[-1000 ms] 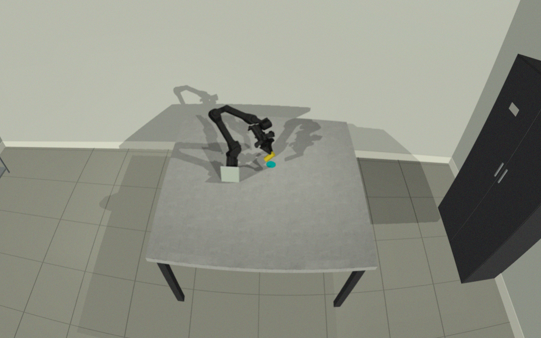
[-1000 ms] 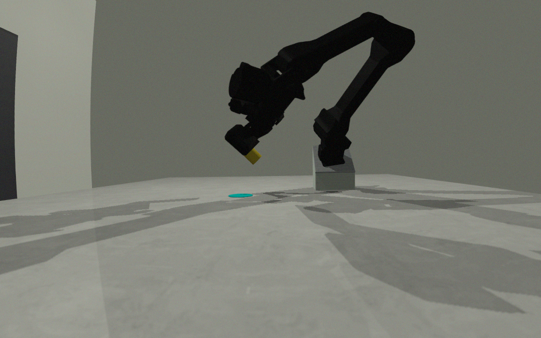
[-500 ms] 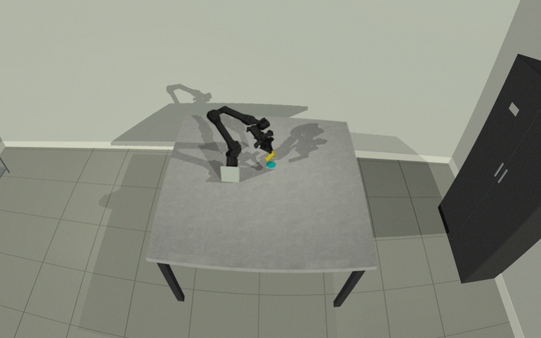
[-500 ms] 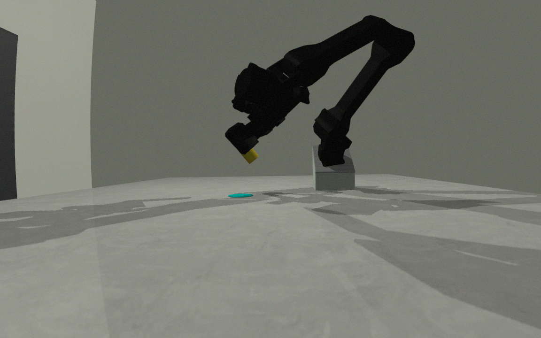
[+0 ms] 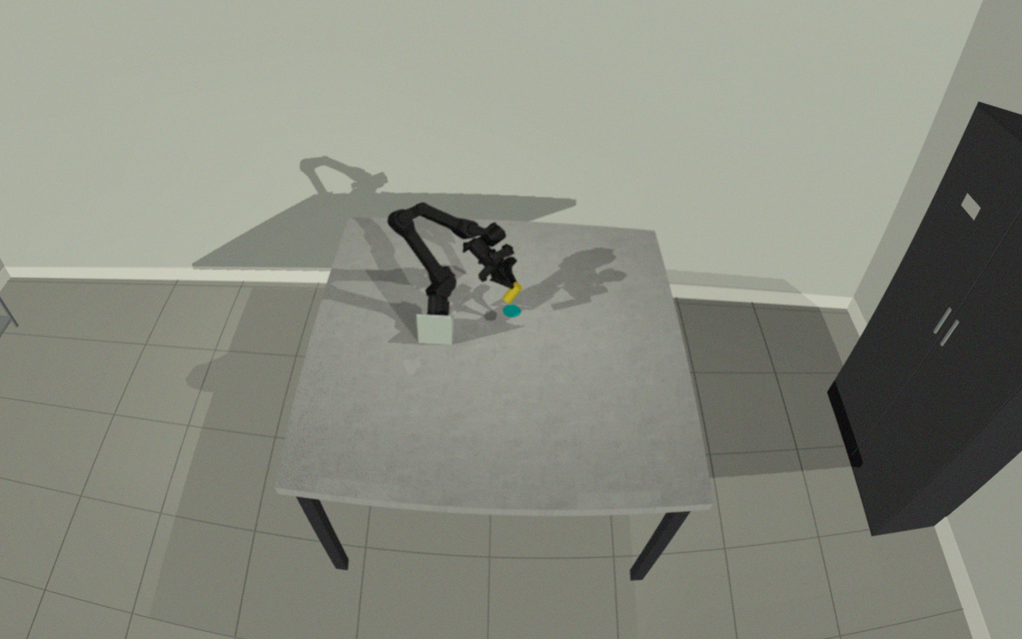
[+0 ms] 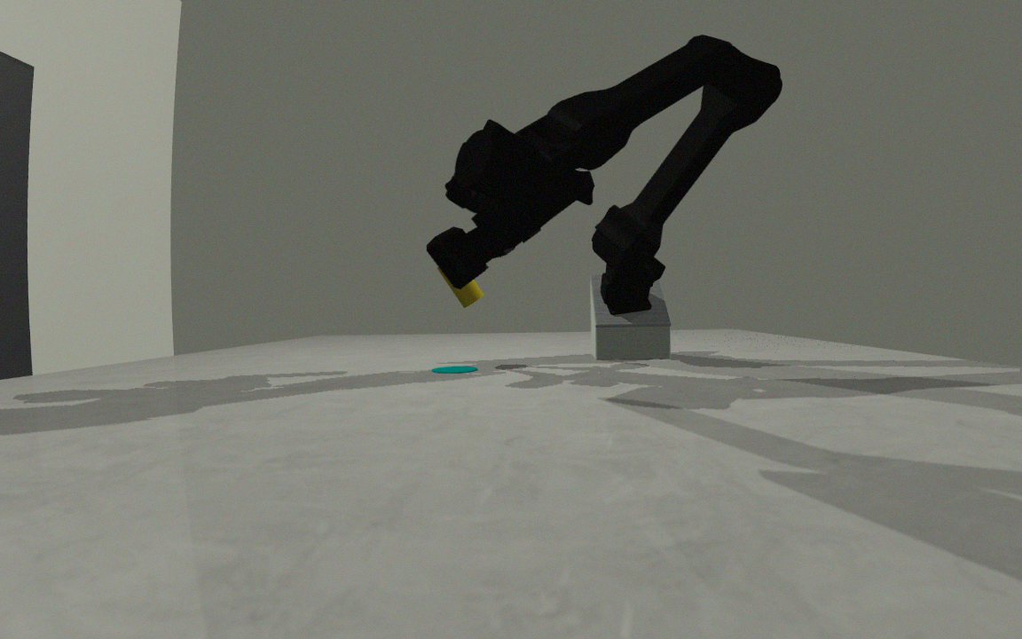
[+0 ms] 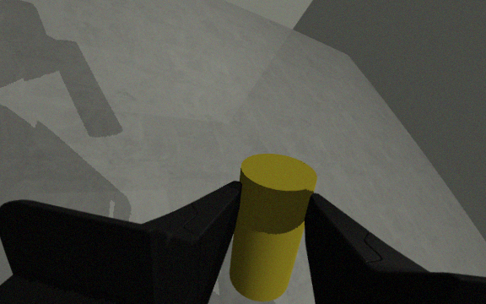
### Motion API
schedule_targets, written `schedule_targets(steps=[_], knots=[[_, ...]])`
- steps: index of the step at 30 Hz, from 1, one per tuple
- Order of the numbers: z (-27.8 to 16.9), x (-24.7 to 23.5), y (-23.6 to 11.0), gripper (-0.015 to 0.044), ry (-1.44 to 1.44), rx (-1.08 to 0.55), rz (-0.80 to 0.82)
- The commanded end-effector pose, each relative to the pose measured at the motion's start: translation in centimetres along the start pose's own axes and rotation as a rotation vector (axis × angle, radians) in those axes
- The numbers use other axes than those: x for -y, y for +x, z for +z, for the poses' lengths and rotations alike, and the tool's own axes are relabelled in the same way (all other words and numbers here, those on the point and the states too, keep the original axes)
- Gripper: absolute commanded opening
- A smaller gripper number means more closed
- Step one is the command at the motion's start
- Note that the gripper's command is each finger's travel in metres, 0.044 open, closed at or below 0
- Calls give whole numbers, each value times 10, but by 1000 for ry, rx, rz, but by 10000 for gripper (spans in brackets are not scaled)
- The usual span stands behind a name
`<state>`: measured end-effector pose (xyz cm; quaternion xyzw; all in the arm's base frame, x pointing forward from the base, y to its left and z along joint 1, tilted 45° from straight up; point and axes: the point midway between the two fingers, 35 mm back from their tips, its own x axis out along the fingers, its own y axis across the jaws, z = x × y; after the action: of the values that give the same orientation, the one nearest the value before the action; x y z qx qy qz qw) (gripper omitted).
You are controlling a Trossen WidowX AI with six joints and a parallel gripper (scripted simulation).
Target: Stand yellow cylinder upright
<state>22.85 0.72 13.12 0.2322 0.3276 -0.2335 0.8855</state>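
Exterior view shows the black arm [image 6: 662, 175] rising from a pale grey base block [image 6: 631, 337] on the table [image 6: 499, 493]; the upper link goes up to a high elbow, then the forearm comes down to the left, and the wrist is bent so that the gripper [image 6: 458, 266] points down and to the left at a slant. Between its two fingers the gripper is clamped on the yellow tall cylinder [image 6: 467, 293], and only the lower end of the cylinder comes out under the black fingers. The cylinder is tilted, not upright and not lying, and it hangs in the air well above the table surface. The cyan circle [image 6: 453, 369] lies flat on the table, roughly under the cylinder, with nothing standing in it. In the top view the gripper [image 5: 505, 281] reaches to the right of the base block [image 5: 435, 328], the yellow tall cylinder [image 5: 511, 293] appears just beside the cyan circle [image 5: 511, 311], and the two look close only because of the viewing angle. In the wrist view the two dark fingers press on both sides of the yellow tall cylinder [image 7: 268, 236], its flat end face turned up toward the camera; the cyan circle is not seen here. A dark cabinet [image 5: 967, 334] stands by the right wall, with closed doors.
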Motion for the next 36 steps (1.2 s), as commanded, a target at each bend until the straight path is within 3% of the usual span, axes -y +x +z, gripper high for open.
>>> schedule_targets(steps=[1,36], knots=[[0,1,-1,105,21,29,6],[7,-2,-13,105,186,217,102]])
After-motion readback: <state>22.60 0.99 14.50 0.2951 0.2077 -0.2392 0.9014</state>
